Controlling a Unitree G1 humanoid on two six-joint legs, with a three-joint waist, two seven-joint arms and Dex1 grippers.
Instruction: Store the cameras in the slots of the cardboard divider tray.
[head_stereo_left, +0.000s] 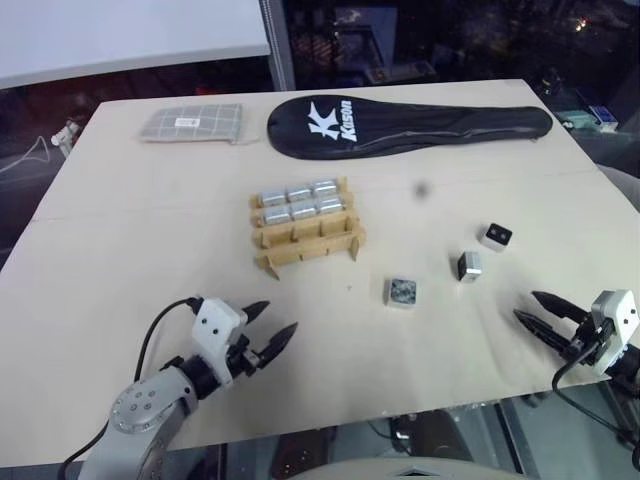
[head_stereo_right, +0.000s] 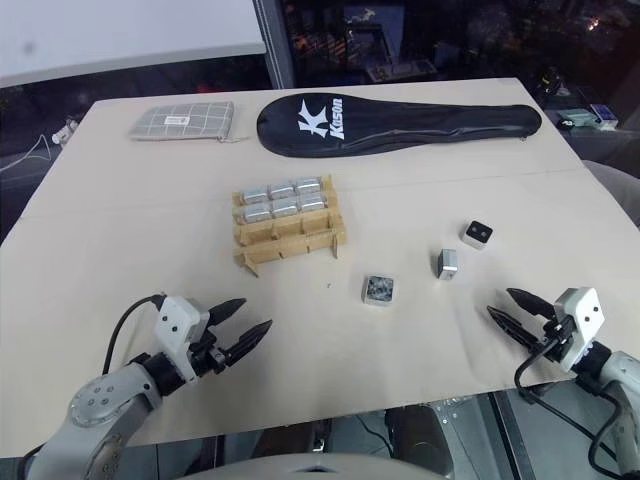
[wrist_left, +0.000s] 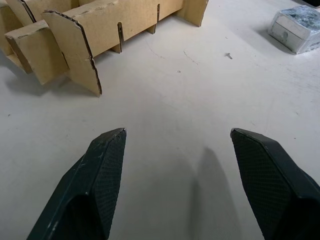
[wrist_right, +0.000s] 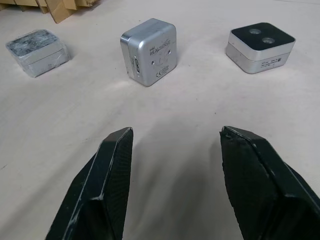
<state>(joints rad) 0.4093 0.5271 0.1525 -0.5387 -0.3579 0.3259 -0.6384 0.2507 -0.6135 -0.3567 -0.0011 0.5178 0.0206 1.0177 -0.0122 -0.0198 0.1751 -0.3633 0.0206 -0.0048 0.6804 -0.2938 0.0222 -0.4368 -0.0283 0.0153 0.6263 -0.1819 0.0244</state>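
Cameras (head_stereo_left: 300, 202): silver-grey blocks filling six slots of tan cardboard tray (head_stereo_left: 306, 247).

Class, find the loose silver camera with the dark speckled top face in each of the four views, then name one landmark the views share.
Left eye view: speckled-top silver camera, below-right of centre.
Right eye view: just right of centre, lower half.
Left wrist view: top right corner.
Right wrist view: upper left.
Shared landmark: the tan cardboard divider tray, beside it in every view.

Head pair overhead, wrists low — probably tabletop-close
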